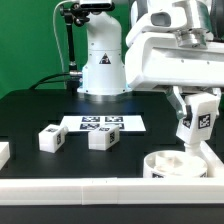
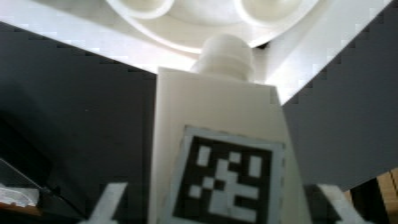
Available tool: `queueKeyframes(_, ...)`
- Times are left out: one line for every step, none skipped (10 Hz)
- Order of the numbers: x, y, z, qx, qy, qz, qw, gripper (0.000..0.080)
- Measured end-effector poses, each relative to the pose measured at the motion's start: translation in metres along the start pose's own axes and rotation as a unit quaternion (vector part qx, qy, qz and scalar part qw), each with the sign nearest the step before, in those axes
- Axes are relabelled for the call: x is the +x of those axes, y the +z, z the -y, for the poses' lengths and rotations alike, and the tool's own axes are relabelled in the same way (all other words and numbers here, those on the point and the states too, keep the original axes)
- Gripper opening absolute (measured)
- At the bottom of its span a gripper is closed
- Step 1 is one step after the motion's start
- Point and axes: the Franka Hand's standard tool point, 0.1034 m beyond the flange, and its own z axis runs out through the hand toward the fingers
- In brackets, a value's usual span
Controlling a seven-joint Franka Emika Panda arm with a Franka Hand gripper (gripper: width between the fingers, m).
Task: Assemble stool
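The seat [image 2: 192,28] runs off the wrist view's edge, and the leg [image 2: 222,120] hides part of it.

leg [image 1: 50,138] [image 1: 100,139] [image 1: 197,120]: three; seat [image 1: 172,166]: one; marker board [image 1: 103,124]: one

table [image 1: 30,110]: carries everything below.
arm base [image 1: 100,65]: at the back, middle.
marker board [image 1: 100,124]: flat on the table, in front of the arm base.
leg A [image 1: 50,138]: on the table, before the board's corner on the exterior view's left.
leg B [image 1: 100,138]: just before the board's front edge, on the exterior view's right of leg A, apart from it.
front rail [image 1: 80,190]: along the table's front edge.
seat [image 1: 170,165]: front corner on the exterior view's right, against the front rail.
leg C [image 1: 198,122]: between the gripper [image 1: 196,105] fingers, above the seat, lower end toward it; contact cannot be told.
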Motion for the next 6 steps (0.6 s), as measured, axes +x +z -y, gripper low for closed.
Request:
queueKeyframes(-0.005, 0.000, 0.003, -0.002, -0.002, -0.009, 1.000, 0.0322)
queueKeyframes(-0.013, 0.000, 0.007, -0.001, -0.004, -0.007, 1.000, 0.0322)
queueKeyframes(-0.019, 0.000, 0.012, 0.001, -0.006, -0.007, 1.000, 0.0322)
queueKeyframes(-0.022, 0.002, 0.015, 0.002, -0.008, -0.005, 1.000, 0.0322)
queueKeyframes(-0.025, 0.004, 0.019, 0.004, -0.010, -0.002, 1.000, 0.0322)
queueKeyframes(-0.024, 0.004, 0.020, 0.005, -0.011, -0.002, 1.000, 0.0322)
